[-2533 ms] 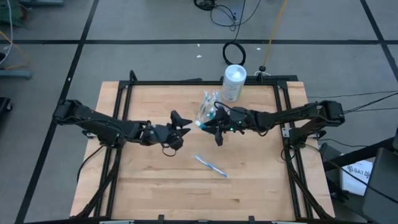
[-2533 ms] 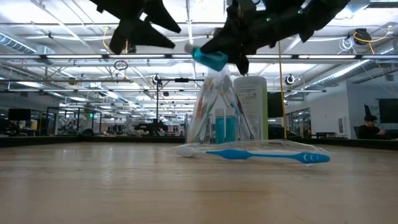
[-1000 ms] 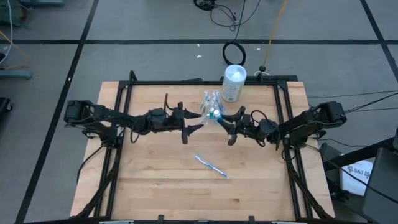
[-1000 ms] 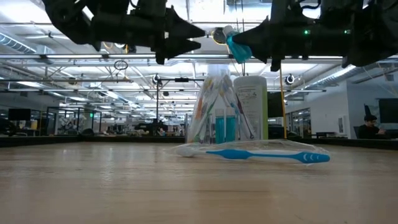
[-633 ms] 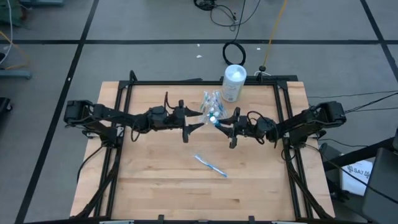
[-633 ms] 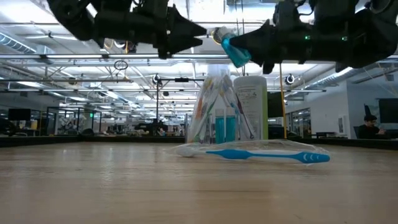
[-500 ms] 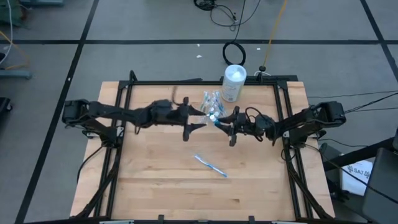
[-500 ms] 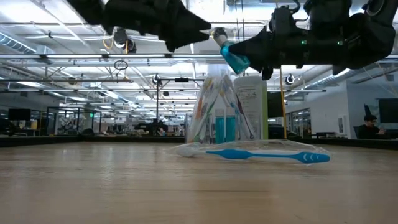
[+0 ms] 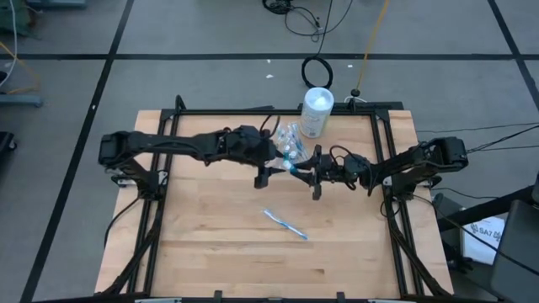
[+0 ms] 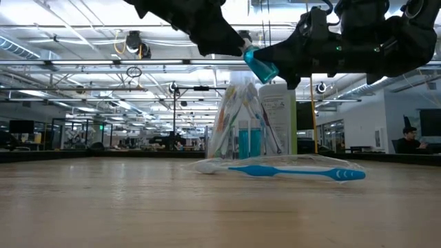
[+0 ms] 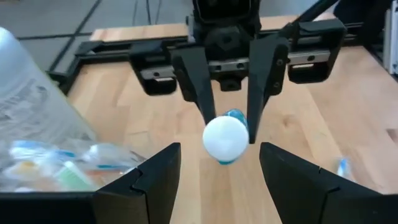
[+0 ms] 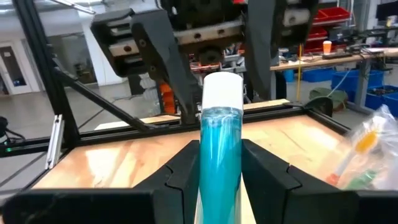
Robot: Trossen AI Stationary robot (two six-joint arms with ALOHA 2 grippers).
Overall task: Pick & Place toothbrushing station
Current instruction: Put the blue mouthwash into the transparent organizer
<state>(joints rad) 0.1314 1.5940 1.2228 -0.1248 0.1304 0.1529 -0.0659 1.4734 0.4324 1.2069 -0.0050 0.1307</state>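
Note:
A small blue toothpaste tube (image 12: 221,124) with a white cap (image 11: 225,137) hangs above the table's middle, with my right gripper (image 9: 301,171) shut on it. My left gripper (image 9: 271,168) is open. It faces the tube from the table's left, its two fingers (image 12: 163,68) standing on either side of the cap, apart from it as far as shows. Just behind them, a crinkly clear bag (image 9: 286,143) of pastel toothbrushes and blue tubes stands upright on its base. One blue toothbrush (image 9: 286,225) in clear wrap lies flat nearer the front. My right gripper pinches the tube's blue body (image 12: 221,146) between its two fingers. They come about level from the table's right and lie along the tube. The capped end (image 10: 247,47) sticks out past the fingertips toward the table's left, tipped a little up. The tube is clear of the table.
A white cylindrical canister (image 9: 317,112) stands at the far edge behind the bag. A black frame (image 9: 253,110) runs round the wooden table. Bare wood lies at the front and to the left (image 9: 202,244).
My left gripper has gone toward the table's right, its nose tipping from steeply down to nearer level, until its open fingers stand at the tube's cap. My right gripper has shifted slightly toward the right with the tube, which stays held.

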